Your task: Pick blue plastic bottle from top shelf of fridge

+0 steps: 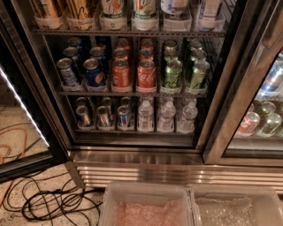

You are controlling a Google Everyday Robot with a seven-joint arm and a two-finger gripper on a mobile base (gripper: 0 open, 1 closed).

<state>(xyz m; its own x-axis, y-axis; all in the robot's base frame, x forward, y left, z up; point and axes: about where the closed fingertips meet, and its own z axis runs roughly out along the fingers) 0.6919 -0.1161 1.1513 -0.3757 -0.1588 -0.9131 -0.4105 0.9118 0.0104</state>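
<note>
The fridge (137, 160) stands in front of me with its left door swung open. The top shelf (128, 33) runs across the upper edge of the camera view. Only the lower parts of the bottles on it show. At its right end are two bottles with pale blue-and-white labels (174, 7), the left one lifted off the shelf, both cut off by the frame, so caps and necks are hidden. Left of them are white bottles with green-red lettering (114, 8) and amber ones (44, 9). The gripper is not in view.
Soda cans (146, 73) fill the middle shelf. Small cans and clear water bottles (166, 115) fill the lower one. The open door (22, 110) with a light strip is at the left and a closed glass door (261, 110) at the right. Black and orange cables (48, 203) lie on the floor. Two clear bins (146, 207) sit at the bottom.
</note>
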